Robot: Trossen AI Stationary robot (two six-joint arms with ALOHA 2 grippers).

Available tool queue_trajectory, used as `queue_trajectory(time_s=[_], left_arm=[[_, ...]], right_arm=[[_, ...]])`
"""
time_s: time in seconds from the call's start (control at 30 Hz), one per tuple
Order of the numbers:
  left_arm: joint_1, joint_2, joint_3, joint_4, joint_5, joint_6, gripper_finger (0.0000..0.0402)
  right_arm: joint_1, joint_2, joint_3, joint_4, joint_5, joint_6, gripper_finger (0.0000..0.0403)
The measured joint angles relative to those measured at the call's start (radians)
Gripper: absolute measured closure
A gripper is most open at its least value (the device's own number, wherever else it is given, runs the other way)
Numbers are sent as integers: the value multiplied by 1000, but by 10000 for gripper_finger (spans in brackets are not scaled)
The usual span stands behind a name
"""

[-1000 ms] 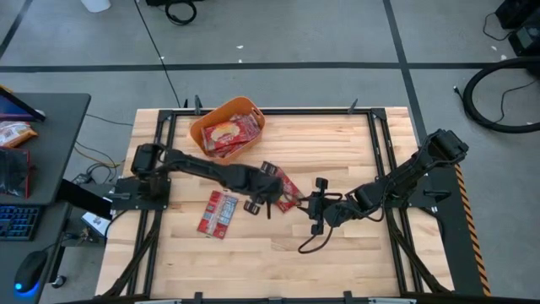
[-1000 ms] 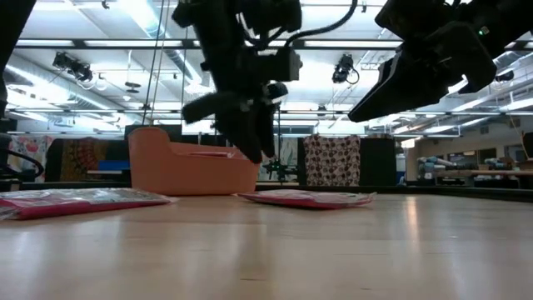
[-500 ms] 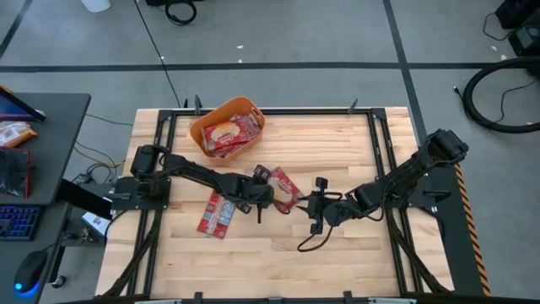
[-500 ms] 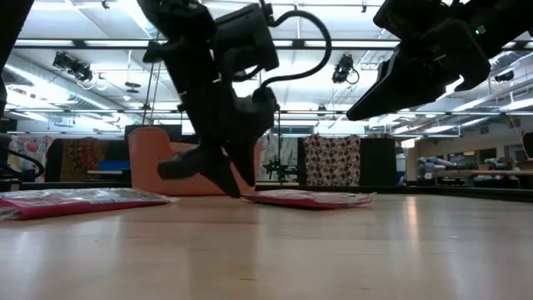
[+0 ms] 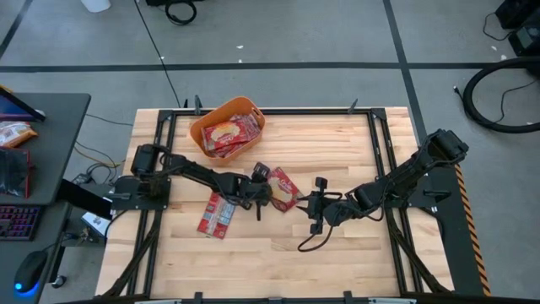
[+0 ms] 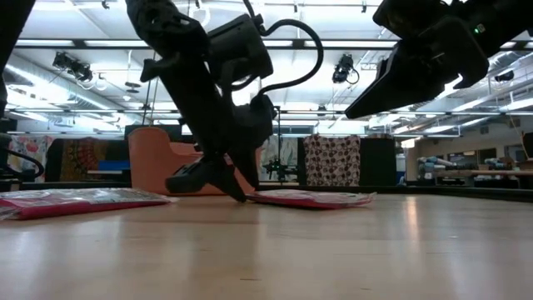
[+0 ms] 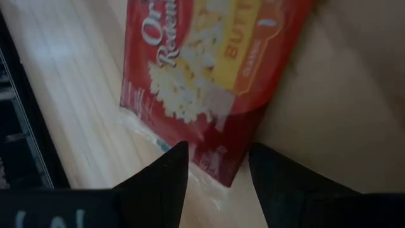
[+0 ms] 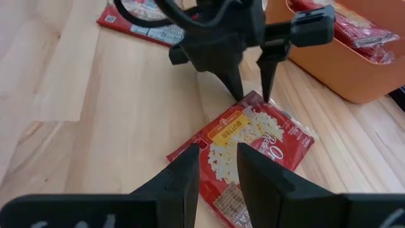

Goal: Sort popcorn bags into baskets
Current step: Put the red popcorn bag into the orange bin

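One red popcorn bag (image 5: 284, 187) lies flat at the table's middle, also seen in the right wrist view as bag (image 8: 247, 142). My left gripper (image 7: 218, 183) is open, pointing down with its tips at table level, one finger on either side of that bag's left end (image 8: 253, 100). My right gripper (image 8: 218, 171) is open and hovers above the bag's right end, well off the table. A second bag (image 5: 218, 213) lies flat nearer the left. The orange basket (image 5: 196, 131) stands at the far edge with several bags (image 5: 229, 133) inside. My left gripper comes at the bag's left end (image 7: 218, 166) from above, slanting down, with the end's corner in the gap between its open fingers (image 7: 166, 180). Whether the fingers touch the bag cannot be told. The bag lies flat on the table.
The metal frame rails (image 5: 380, 152) run along the table's sides. Bare wood lies along the near edge (image 5: 270, 262). A desk with a keyboard (image 5: 17, 221) stands beyond the table's left side.
My left gripper has moved down and toward the table's left and near side, tipping as it went, until its fingertips reached table level at the bag's left end. My right gripper has kept still.
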Motion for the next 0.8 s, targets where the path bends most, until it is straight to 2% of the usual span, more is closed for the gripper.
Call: queue_trajectory(time_s=[0.13, 0.33, 0.57, 0.7, 0.8], left_arm=[[21, 0, 0, -2, 10, -26, 230], [54, -5, 1, 3, 110, -37, 244], [61, -3, 1, -1, 147, -42, 332], [60, 0, 7, -14, 145, -151, 385], [58, 1, 56, -97, 141, -239, 393]], right_arm=[[0, 0, 0, 9, -5, 0, 292], [0, 0, 0, 9, -6, -5, 292], [0, 0, 0, 8, -6, -13, 292], [0, 0, 0, 8, -7, -9, 293], [0, 0, 0, 8, -7, -7, 292]])
